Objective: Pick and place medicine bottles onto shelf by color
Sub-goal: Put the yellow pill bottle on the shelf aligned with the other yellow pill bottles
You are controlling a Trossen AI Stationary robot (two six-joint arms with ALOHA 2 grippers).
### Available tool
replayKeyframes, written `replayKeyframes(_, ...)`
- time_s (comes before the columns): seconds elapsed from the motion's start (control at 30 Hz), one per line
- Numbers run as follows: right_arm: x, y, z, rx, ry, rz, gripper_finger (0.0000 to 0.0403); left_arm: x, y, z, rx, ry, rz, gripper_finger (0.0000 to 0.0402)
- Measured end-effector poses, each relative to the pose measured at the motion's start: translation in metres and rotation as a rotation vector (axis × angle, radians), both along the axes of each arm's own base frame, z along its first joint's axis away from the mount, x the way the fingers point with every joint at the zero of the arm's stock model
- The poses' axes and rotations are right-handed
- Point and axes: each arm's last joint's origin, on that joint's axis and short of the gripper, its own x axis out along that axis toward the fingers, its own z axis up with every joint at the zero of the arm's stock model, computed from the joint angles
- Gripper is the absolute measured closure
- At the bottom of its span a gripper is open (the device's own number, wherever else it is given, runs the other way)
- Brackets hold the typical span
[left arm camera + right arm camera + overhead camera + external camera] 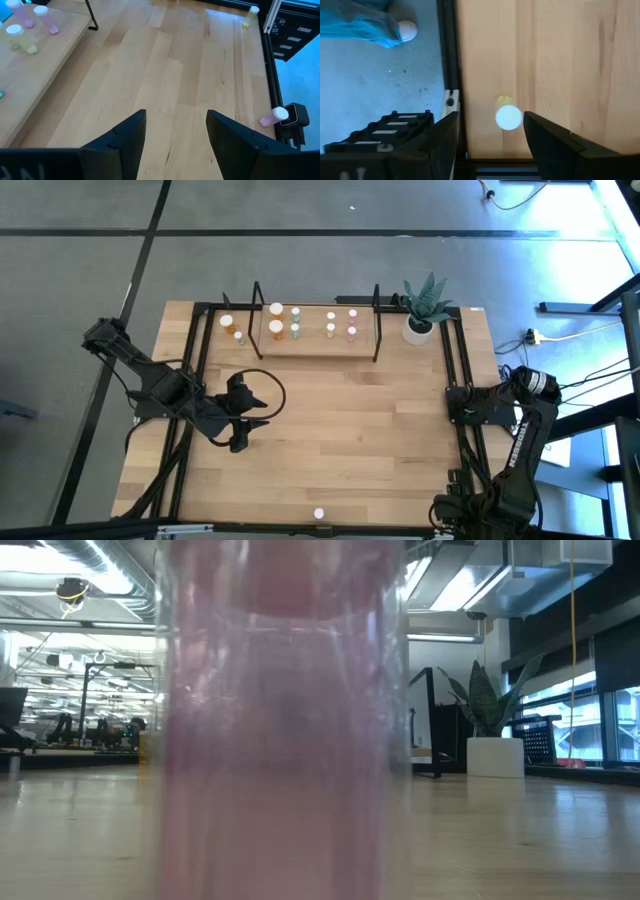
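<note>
While the shelf (315, 340) at twelve o'clock on the desk (350, 440) carries white-capped bottles, orange, green, yellowish and pink, one pink bottle (319, 515) stands alone at six o'clock. Left hand (240, 442), nine o'clock, empty. Right hand (451, 512), four o'clock, empty. Low view: pink bottle (285, 720) fills the lens; translucent. Left wrist: fingers (125, 140) parted, nothing between. Right wrist: fingers (545, 135) parted above a yellowish bottle (508, 116). Risk: nudging such small bottles likely topples them.

light: bright, even, w/ ceiling strips in room behind table (340, 430)
glare: bluish at table's right edge
blur: pink bottle (285, 720) fills low view, out of focus
</note>
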Motion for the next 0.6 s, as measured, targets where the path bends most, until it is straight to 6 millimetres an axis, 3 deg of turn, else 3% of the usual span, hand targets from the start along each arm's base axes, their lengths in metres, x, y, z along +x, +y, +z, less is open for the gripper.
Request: replayKeyframes(0.6, -0.007, -0.012, -0.043, -0.038, 0.091, 0.014, 0.0179, 0.0, 0.0, 0.0, 0.0, 0.0, 0.0, 0.0201)
